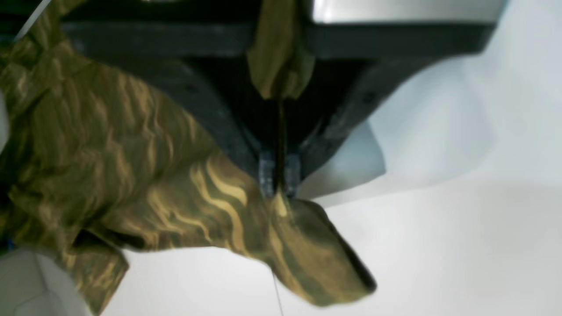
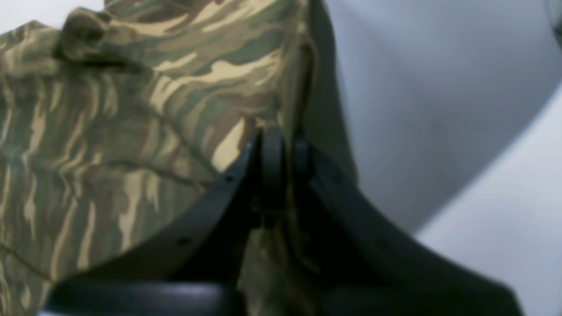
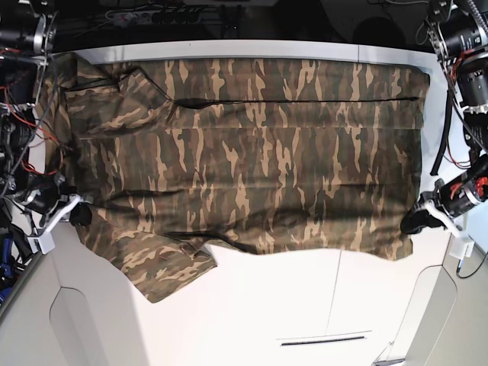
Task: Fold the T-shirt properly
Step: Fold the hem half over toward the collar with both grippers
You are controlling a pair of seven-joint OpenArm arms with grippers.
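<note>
**Shirt gripped at both near corners, folding partway done**

Camouflage cloth fills most of the white table (image 3: pixel 252 305): the T-shirt (image 3: pixel 244 152) lies spread sideways across it, neck and sleeves toward the right-arm end, hem toward the left-arm end. One sleeve spills over the near edge of the body, loose and rumpled.

My left gripper (image 1: pixel 278 186) is pinched tight on a fold of the T-shirt's hem corner; in the left wrist view the fabric runs up between the closed fingertips and a flap hangs below them, lifted clear of the table. My right gripper (image 2: pixel 281 140) is likewise clamped on cloth at the shoulder end, the print bunching right against the closed jaws. In the base view both grippers sit at the near long edge, one at each end.

As I judge it, I am partway through. The garment looks flattened and I have both near corners in hand, and the far long side is already folded over the body. Bringing this near edge over toward the far edge, tucking the near sleeve in, and folding lengthwise all remain.
</note>
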